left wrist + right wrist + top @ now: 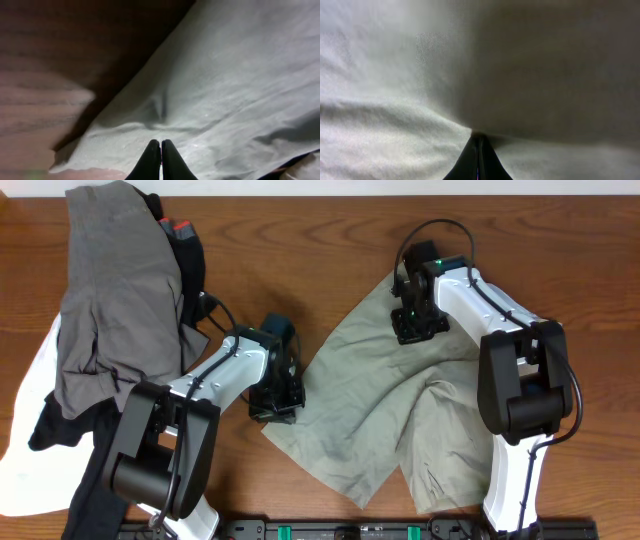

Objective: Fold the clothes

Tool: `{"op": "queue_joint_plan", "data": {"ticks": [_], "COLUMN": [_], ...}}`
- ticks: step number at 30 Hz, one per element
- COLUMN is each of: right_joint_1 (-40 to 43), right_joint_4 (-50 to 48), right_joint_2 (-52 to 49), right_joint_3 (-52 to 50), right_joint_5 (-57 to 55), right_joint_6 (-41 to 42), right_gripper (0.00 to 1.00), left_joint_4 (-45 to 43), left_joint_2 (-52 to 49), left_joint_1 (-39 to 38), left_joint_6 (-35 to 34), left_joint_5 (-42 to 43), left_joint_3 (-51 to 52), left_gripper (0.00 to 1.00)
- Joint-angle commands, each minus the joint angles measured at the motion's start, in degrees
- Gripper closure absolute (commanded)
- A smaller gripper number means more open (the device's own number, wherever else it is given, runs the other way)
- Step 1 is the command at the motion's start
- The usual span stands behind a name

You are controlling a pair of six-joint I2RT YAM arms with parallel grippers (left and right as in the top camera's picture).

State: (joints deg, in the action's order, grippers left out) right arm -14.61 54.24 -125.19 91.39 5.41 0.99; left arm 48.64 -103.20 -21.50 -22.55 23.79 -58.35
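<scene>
Shorts [390, 420] lie rumpled right of desk centre, reaching the front edge. Left gripper [273, 410] and right gripper [416, 333] both pinch the fabric. Step: flattening. Next, probably open both grippers.

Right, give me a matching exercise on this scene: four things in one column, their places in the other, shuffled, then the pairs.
Things:
1. khaki shorts
2. grey garment
3. left gripper
4. right gripper

Places, as the overhead view shows them:
A. at the left edge of the shorts
B. spread out centre-right
C. heaped at the top left
D. on the upper part of the shorts

Pairs: 1-B, 2-C, 3-A, 4-D
</scene>
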Motion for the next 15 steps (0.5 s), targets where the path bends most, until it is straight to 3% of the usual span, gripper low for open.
{"op": "queue_joint_plan", "data": {"ticks": [1,15], "right_joint_1": [-0.5,-0.5], "right_joint_4": [-2.6,-7.6], "right_joint_2": [-1.6,-1.6], "right_joint_3": [0.0,0.0], "right_joint_5": [-0.9,-0.9], "right_joint_6": [0.7,1.7], "right_gripper": [0.99,0.99], "left_joint_4": [-1.0,-3.0], "left_joint_2": [-0.2,-8.5], "left_joint_1": [-0.1,-0.1], "left_joint_6": [-0.7,0.0], "left_joint_5": [-0.8,-2.7], "left_joint_3": [0.1,0.1], "left_gripper": [0.94,0.94]}}
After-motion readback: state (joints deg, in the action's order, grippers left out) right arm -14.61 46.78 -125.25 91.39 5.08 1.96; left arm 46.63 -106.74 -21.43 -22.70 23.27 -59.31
